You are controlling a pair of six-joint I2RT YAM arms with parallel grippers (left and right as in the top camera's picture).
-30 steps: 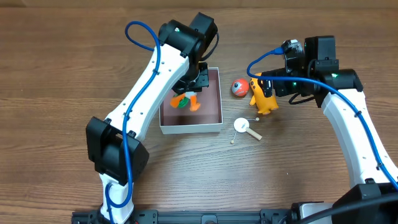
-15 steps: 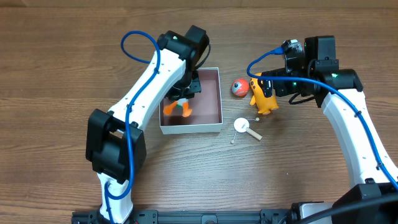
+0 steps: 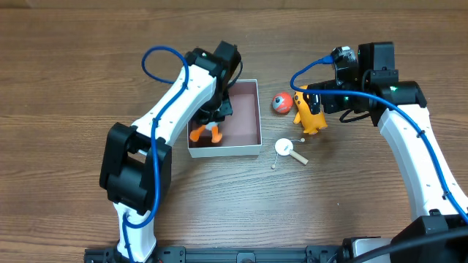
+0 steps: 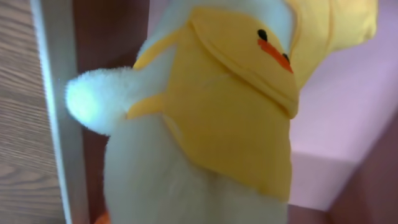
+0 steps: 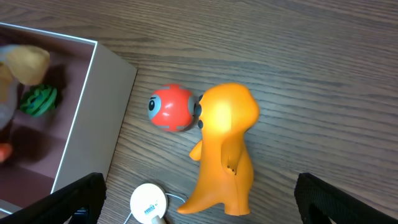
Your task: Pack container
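The container (image 3: pixel 247 117) is a shallow white-walled box with a pinkish-brown inside, left of the table's centre. My left gripper (image 3: pixel 213 117) is down inside its left half. It holds a white plush duck in a yellow hood (image 4: pixel 205 124), whose orange feet (image 3: pixel 203 134) show by the box floor. The duck fills the left wrist view and hides the fingers. My right gripper (image 5: pixel 199 190) is wide open and hovers over an orange figure (image 5: pixel 224 155), which lies between its fingers without touching them. A red ball (image 5: pixel 171 107) lies against the figure.
A white rattle drum with a small wooden handle lies on the wood table right of the container. The container's white wall (image 4: pixel 56 112) stands close on the left in the left wrist view. A green toy (image 5: pixel 38 99) shows inside the box.
My left gripper has carried the plush duck down and to the left inside the container. The right arm, orange figure and ball have not moved.
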